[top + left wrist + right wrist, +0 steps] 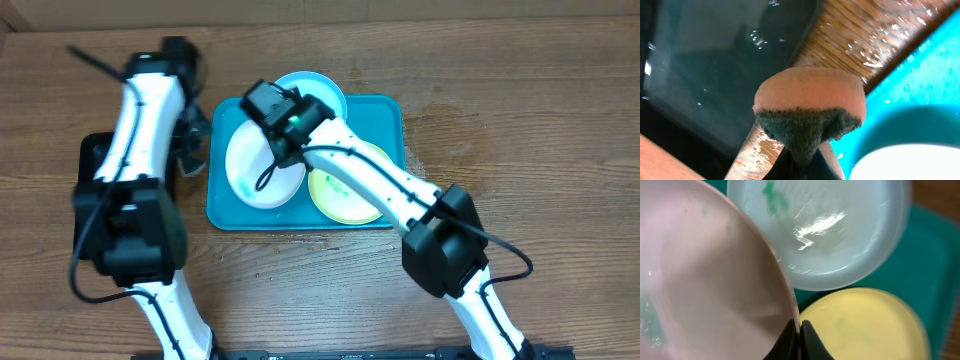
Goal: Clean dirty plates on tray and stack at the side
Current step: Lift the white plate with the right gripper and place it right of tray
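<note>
Over the black tray (95,155) and the wet wooden table (865,35), the left gripper (805,162) is clenched on a sponge (810,110) just beside the teal tray (390,120). On that tray lie two plates. The right gripper (800,335) pinches the rim of the white plate (705,280), which is tilted up, with the green-smeared light blue plate (830,230) behind and the yellow-green plate (865,325) to the right.

no readable text, labels, brands or numbers anywhere: not on plates, tray, sponge, arms or table.
</note>
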